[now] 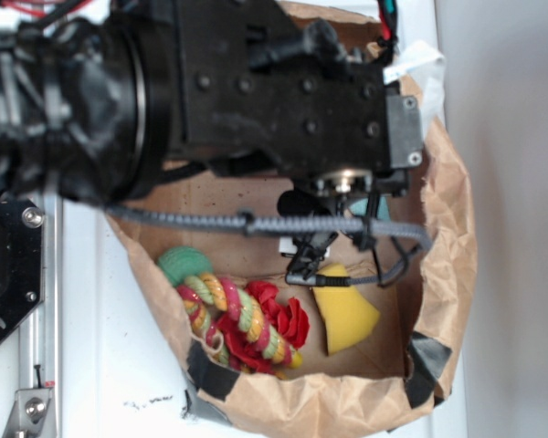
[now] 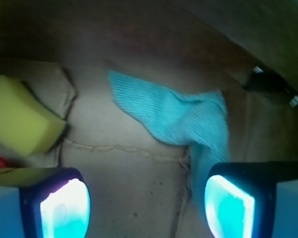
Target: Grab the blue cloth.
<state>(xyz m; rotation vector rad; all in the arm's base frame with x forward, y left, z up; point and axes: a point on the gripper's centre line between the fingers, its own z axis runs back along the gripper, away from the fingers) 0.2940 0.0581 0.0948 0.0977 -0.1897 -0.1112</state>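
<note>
Under my wrist camera: the blue cloth (image 2: 181,116) lies spread on the brown cardboard floor (image 2: 124,178), bent like an L, one leg running down to my right fingertip (image 2: 228,206). My end effector (image 2: 146,206) is wide open, holding nothing; cloth mostly ahead of the gap. Yellow sponge (image 2: 20,119) sits at left. Exterior view hides almost all of the cloth behind my arm, but shows the brown paper bag (image 1: 447,237), the rope toy (image 1: 242,319) beside the sponge, black tape on the rim. No readable writing anywhere.
</note>
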